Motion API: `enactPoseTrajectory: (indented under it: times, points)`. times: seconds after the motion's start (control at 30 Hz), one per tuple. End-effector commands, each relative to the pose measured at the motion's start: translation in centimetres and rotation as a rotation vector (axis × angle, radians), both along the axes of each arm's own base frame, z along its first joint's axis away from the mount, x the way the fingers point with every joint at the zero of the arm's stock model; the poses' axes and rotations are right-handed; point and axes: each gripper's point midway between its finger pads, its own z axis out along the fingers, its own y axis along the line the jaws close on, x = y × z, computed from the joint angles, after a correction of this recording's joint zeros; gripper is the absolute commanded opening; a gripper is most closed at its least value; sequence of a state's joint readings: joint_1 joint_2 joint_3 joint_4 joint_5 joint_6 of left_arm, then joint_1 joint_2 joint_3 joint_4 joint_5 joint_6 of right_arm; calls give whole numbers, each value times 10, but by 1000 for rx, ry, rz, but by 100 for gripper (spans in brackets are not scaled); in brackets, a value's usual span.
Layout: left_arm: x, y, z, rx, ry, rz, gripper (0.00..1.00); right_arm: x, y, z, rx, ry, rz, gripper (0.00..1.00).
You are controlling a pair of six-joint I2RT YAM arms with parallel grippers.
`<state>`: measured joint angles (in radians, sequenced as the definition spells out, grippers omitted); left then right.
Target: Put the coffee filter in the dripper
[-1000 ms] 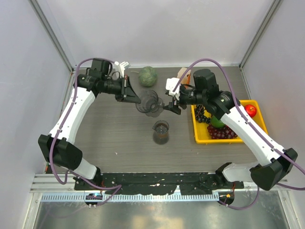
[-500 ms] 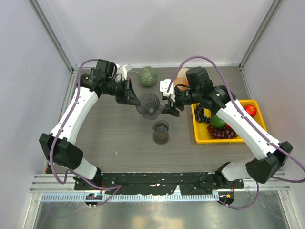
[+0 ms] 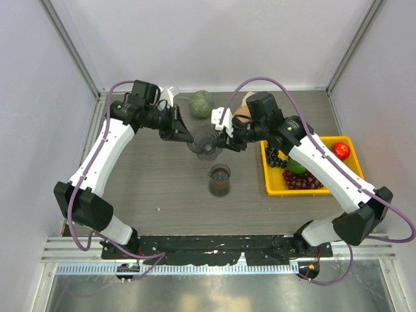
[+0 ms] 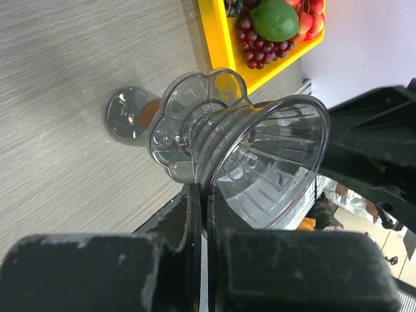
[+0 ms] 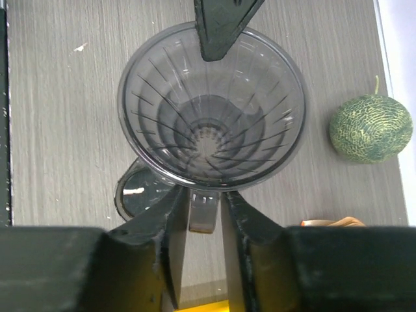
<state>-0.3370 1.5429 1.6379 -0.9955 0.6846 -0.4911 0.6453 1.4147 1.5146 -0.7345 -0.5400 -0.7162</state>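
The dripper point(image 3: 205, 143), smoky grey and see-through, is held above the table between both arms. My left gripper point(image 3: 188, 137) is shut on its rim; in the left wrist view the jaws point(image 4: 205, 192) pinch the rim edge of the tilted dripper point(image 4: 260, 162). My right gripper point(image 3: 225, 140) is on the opposite side. In the right wrist view its fingers point(image 5: 203, 195) close on the small handle of the dripper point(image 5: 211, 107), whose inside is empty. No single coffee filter shows in any view.
A glass jug point(image 3: 220, 180) with a brownish bottom stands just in front of the dripper. A green melon point(image 3: 201, 104) lies at the back. A brown paper pack point(image 3: 245, 114) sits behind my right arm. A yellow tray point(image 3: 344, 184) of fruit stands at right.
My right gripper has moved left up to the dripper and now grips its handle. The left gripper still holds the rim and has shifted slightly.
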Motion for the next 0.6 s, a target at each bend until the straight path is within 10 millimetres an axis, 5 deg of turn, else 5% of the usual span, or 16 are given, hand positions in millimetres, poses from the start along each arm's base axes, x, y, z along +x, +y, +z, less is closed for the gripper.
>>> enactPoseTrajectory:
  times: [0.0,0.07,0.1,0.17,0.23,0.27,0.57]
  points:
    - [1,-11,21,-66,-53,-30,0,7,6,17,39,-56,-12,24]
    - [1,-11,22,-69,-57,-36,1,6,4,15,32,-59,-7,6]
    - [0,-11,22,-75,-63,-48,10,5,3,17,32,-74,-3,5]
    - [-3,-8,27,-97,-87,-72,41,3,-2,15,26,-84,-1,5]
    - [-2,1,32,-132,-107,-73,88,0,-11,17,34,-89,-2,5]
    - [-1,6,34,-144,-121,-69,99,-2,-15,22,47,-97,-4,5]
    - [14,49,63,-212,-417,25,100,-32,-39,26,206,-91,83,5]
